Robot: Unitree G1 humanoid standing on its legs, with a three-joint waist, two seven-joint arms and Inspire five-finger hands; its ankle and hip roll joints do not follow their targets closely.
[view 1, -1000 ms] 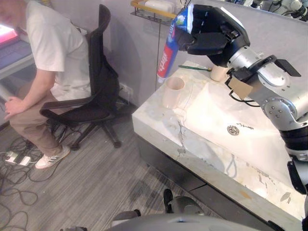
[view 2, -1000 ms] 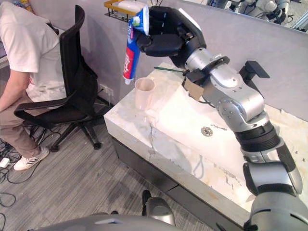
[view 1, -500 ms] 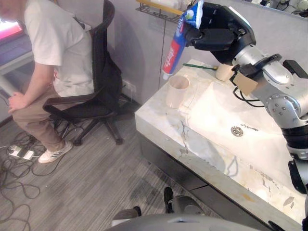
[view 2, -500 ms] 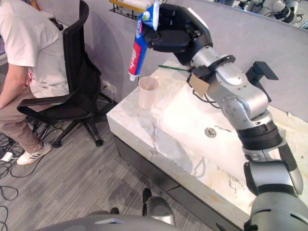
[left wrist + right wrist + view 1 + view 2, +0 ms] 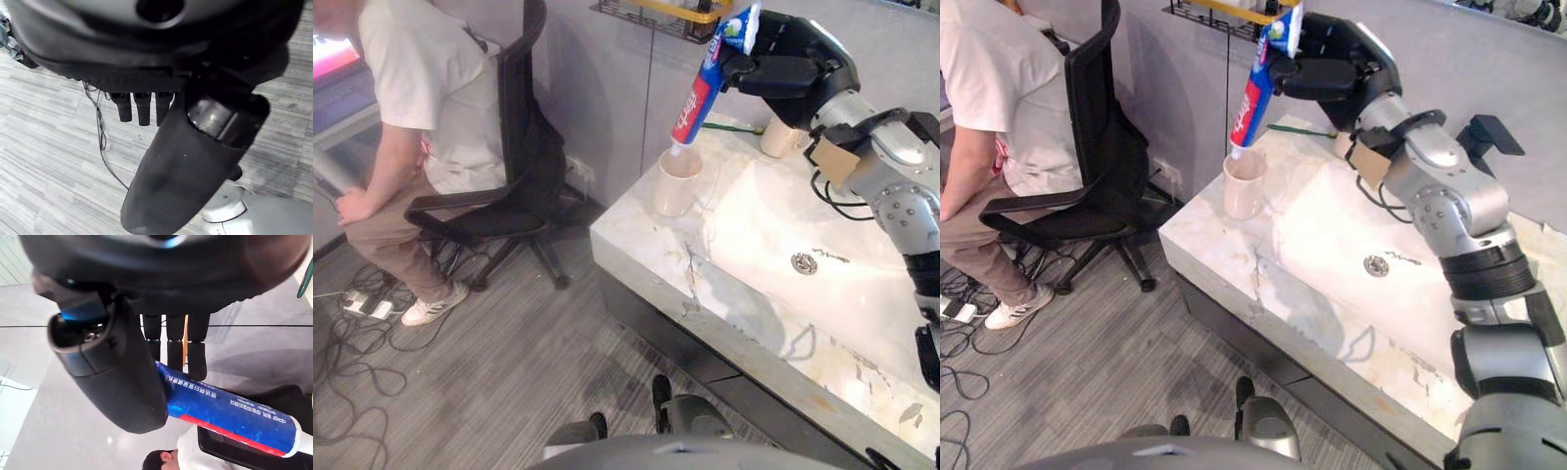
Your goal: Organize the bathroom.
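My right hand is shut on a blue and red toothpaste tube, pinched at its upper end between thumb and fingers. The tube hangs cap down, its white cap right over the mouth of a pale cup near the left end of the marble sink counter. In the right wrist view the tube runs out past the thumb. A green toothbrush lies at the back of the counter beside a second cup. My left hand hangs over the floor, fingers straight.
A person sits on a black office chair left of the counter. A wire shelf with a yellow rim hangs on the wall behind the cup. The basin with its drain takes up the counter's middle. Cables lie on the floor.
My right hand has carried the toothpaste tube to the right and down, so its cap now hangs over the pale cup instead of left of it. The camera has shifted a little.
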